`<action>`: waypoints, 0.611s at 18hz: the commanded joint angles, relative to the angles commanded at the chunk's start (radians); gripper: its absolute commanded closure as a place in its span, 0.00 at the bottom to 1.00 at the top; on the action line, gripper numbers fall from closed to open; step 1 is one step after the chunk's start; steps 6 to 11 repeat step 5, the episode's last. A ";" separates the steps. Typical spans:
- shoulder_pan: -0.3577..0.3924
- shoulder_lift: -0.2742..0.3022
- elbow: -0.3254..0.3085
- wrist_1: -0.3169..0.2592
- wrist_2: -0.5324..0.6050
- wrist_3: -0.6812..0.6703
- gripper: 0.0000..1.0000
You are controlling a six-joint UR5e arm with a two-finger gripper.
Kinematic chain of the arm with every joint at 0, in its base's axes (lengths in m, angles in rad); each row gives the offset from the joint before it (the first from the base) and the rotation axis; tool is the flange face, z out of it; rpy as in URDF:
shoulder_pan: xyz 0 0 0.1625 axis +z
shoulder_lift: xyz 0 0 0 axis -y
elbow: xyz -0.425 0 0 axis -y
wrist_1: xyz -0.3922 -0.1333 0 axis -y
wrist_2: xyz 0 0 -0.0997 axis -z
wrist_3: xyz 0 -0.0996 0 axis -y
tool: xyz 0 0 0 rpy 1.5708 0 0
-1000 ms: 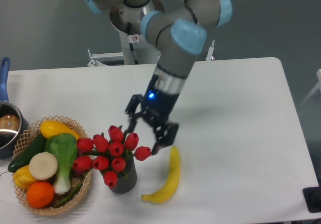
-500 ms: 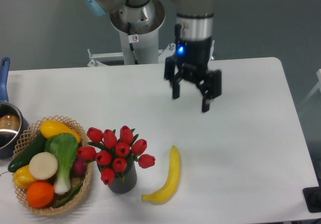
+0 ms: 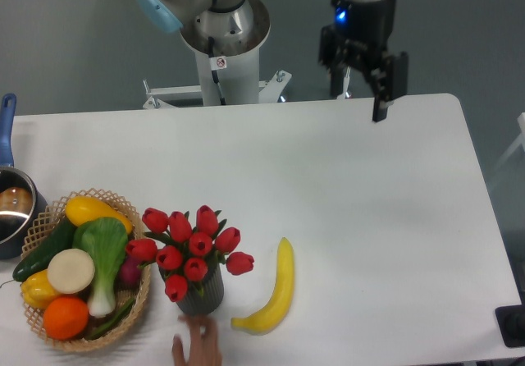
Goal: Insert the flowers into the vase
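Fixed camera: you see the flowers [image 3: 192,246] standing in the vase [image 3: 201,296]. A wicker basket [image 3: 49,218] of produce touches the vase's left side, a banana [image 3: 271,290] lies just right, and a human hand [image 3: 198,345] sits directly below. Your gripper [image 3: 362,95] hangs far up-right of the vase, fingers apart, holding nothing.

red flowers [image 3: 193,244], dark grey vase [image 3: 202,295], yellow banana [image 3: 273,291]
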 joint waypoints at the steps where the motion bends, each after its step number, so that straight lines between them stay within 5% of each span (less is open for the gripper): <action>1: 0.024 0.006 -0.001 -0.017 -0.008 0.028 0.00; 11: 0.075 0.018 -0.005 -0.051 -0.055 0.063 0.00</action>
